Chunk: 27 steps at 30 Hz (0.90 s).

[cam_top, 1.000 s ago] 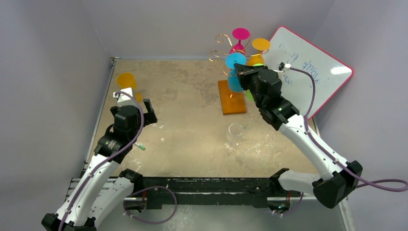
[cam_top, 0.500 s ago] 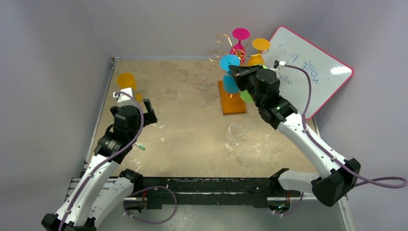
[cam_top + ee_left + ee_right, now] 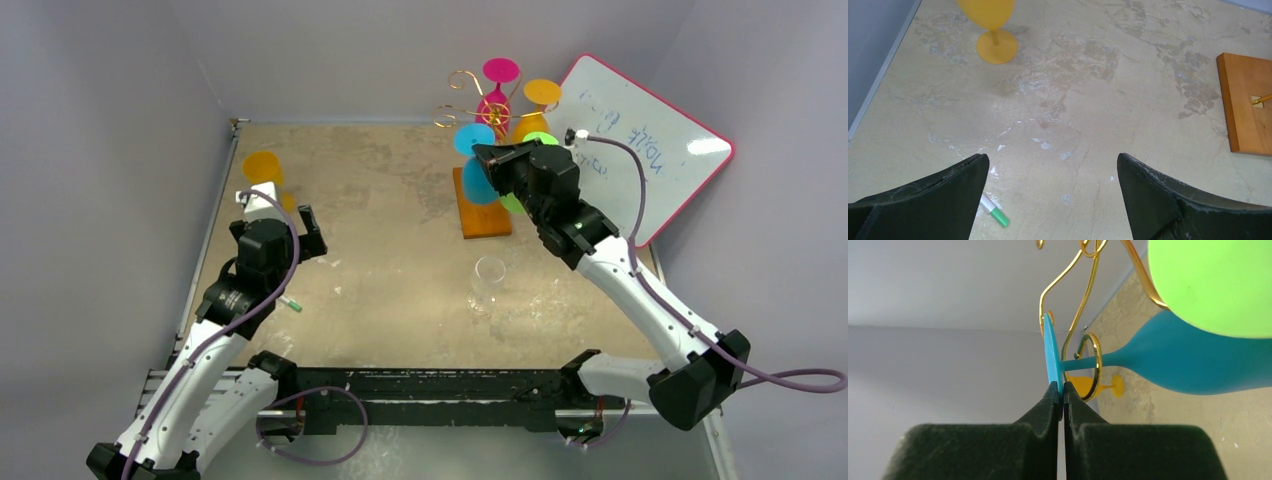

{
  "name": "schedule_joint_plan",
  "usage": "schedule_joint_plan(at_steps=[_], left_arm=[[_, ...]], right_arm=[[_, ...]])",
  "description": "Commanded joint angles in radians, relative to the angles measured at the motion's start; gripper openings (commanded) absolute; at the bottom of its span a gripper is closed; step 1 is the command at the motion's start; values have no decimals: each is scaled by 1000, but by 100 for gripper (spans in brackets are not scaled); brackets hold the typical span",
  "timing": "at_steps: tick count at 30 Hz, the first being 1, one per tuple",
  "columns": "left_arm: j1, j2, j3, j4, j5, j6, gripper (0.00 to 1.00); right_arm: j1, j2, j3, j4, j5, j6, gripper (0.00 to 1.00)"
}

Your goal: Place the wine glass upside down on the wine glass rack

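My right gripper (image 3: pixel 488 157) (image 3: pixel 1063 390) is shut on the round foot of a blue wine glass (image 3: pixel 478 172) (image 3: pixel 1188 367). The glass hangs bowl down at the gold wire rack (image 3: pixel 478 112), its stem (image 3: pixel 1080 363) lying inside a curled gold arm (image 3: pixel 1093 365). The rack stands on an orange-brown wooden base (image 3: pixel 481 215) (image 3: pixel 1248 102). Pink (image 3: pixel 500 72), orange (image 3: pixel 540 95) and green (image 3: pixel 538 140) (image 3: pixel 1213 285) glasses hang on it. My left gripper (image 3: pixel 300 225) (image 3: pixel 1053 165) is open and empty at the left, over the table.
A clear glass (image 3: pixel 488 280) stands in front of the rack. An orange glass (image 3: pixel 263 170) (image 3: pixel 990 22) stands at the far left. A green-capped marker (image 3: pixel 290 303) (image 3: pixel 995 212) lies by my left gripper. A pink-framed whiteboard (image 3: pixel 650 140) leans behind the right arm.
My right gripper has carried the blue glass slightly leftward. The left arm has not moved.
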Motion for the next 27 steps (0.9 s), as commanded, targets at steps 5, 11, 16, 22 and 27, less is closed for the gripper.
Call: schedule_joint_plan(at_steps=[5, 11, 16, 22, 27], left_arm=[[1, 2, -3, 54, -10, 10, 100], [1, 0, -5, 54, -11, 12, 100], [1, 3, -5, 54, -13, 12, 100], [1, 4, -5, 53, -14, 12, 100], [1, 8, -5, 51, -13, 10, 100]], right_arm=[[-3, -62, -23, -8, 36, 8, 2], [-5, -67, -23, -24, 55, 5, 9], [-6, -72, -23, -31, 67, 2, 10], [-6, -75, -25, -50, 80, -1, 14], [-6, -75, -30, -53, 70, -13, 22]])
